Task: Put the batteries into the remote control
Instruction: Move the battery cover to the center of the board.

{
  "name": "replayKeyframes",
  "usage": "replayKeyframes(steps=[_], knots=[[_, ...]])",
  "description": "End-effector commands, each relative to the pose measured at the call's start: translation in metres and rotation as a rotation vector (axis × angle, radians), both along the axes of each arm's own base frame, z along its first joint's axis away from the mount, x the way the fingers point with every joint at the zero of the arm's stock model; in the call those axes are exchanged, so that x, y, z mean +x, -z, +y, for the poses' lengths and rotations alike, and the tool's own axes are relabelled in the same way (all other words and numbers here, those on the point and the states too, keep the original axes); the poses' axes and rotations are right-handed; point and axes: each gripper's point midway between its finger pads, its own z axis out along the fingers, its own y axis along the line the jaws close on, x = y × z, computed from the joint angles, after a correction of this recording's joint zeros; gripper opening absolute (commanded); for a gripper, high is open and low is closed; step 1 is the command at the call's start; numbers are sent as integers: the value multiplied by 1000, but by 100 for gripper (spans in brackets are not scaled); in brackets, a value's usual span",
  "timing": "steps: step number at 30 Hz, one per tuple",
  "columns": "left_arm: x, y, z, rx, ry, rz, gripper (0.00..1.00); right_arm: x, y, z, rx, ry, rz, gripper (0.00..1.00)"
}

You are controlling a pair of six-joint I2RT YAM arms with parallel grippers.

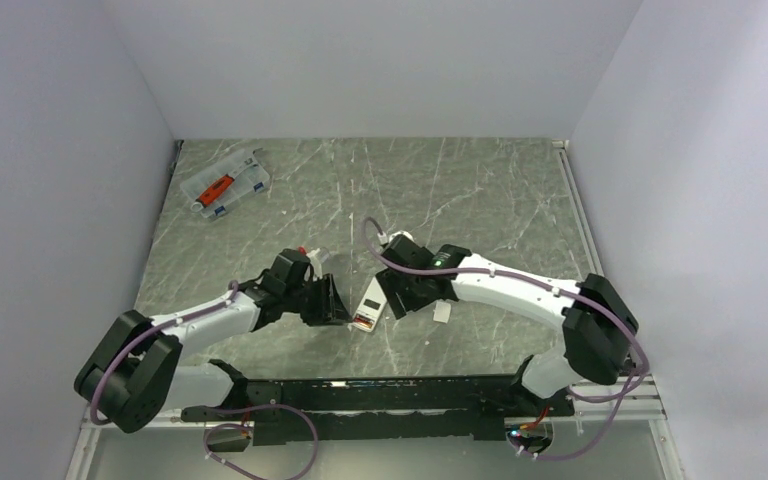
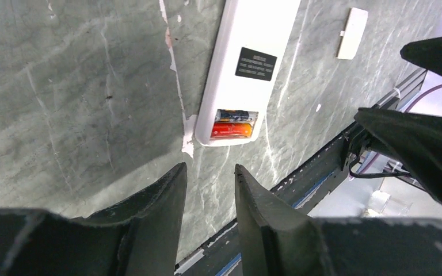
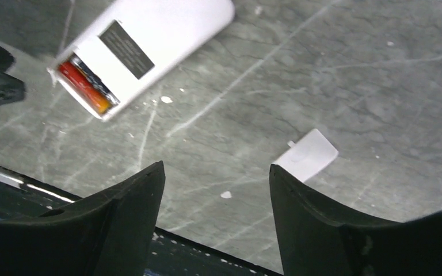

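Observation:
The white remote control [image 1: 369, 305] lies back-up on the marble table between my two grippers. Its battery bay is uncovered at the near end. Two batteries [image 2: 233, 123] sit side by side in that bay, one orange-red and one dark; they also appear in the right wrist view [image 3: 86, 83]. My left gripper [image 2: 210, 167] hovers just short of the remote's [image 2: 247, 57] bay end, jaws slightly apart with only table between them. My right gripper [image 3: 216, 167] is open wide and empty, to the right of the remote [image 3: 149, 40].
A small loose white cover piece [image 3: 308, 155] lies on the table right of the remote, also visible from above [image 1: 441, 313]. A clear plastic case [image 1: 225, 185] with a red tool sits at the far left. The black rail [image 1: 380, 390] runs along the near edge.

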Motion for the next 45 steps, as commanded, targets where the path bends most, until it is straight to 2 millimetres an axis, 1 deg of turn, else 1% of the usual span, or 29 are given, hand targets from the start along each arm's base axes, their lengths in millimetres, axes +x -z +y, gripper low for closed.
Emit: replayKeyframes(steps=[1, 5, 9, 11, 14, 16, 20, 26, 29, 32, 35, 38, 42, 45], knots=[[9, -24, -2, -10, 8, -67, 43, -1, -7, -16, 20, -23, -8, 74], [9, -35, -3, -22, 12, -83, 47, -7, 2, -31, -14, -40, 28, 83], [9, -44, -3, -30, 15, -97, 50, -7, 7, -41, -17, -25, 49, 87], [9, -48, -3, -31, 14, -102, 51, -4, 6, -43, 3, -17, 49, 92], [9, -54, -3, -35, 15, -110, 52, 0, 8, -45, 30, -17, 71, 94], [8, -55, -2, -35, 14, -111, 54, 6, 10, -48, 37, -1, 76, 99], [6, -56, -1, -37, 12, -111, 56, 15, 10, -47, 78, 18, 88, 100], [3, -58, 3, -32, 2, -115, 59, 36, 14, -52, 111, 90, 109, 100], [2, -59, 4, -34, 0, -118, 60, 44, 20, -51, 130, 107, 128, 99], [2, -61, 4, -35, 0, -121, 60, 48, 26, -52, 135, 124, 144, 99], [0, -61, 7, -29, -3, -120, 61, 48, 31, -50, 149, 129, 158, 99], [-1, -63, 7, -29, -1, -124, 62, 47, 38, -53, 151, 142, 175, 98], [-1, -63, 8, -27, 0, -127, 62, 39, 44, -52, 165, 146, 215, 96], [-1, -64, 8, -29, 0, -130, 63, 34, 48, -55, 157, 162, 227, 95]])
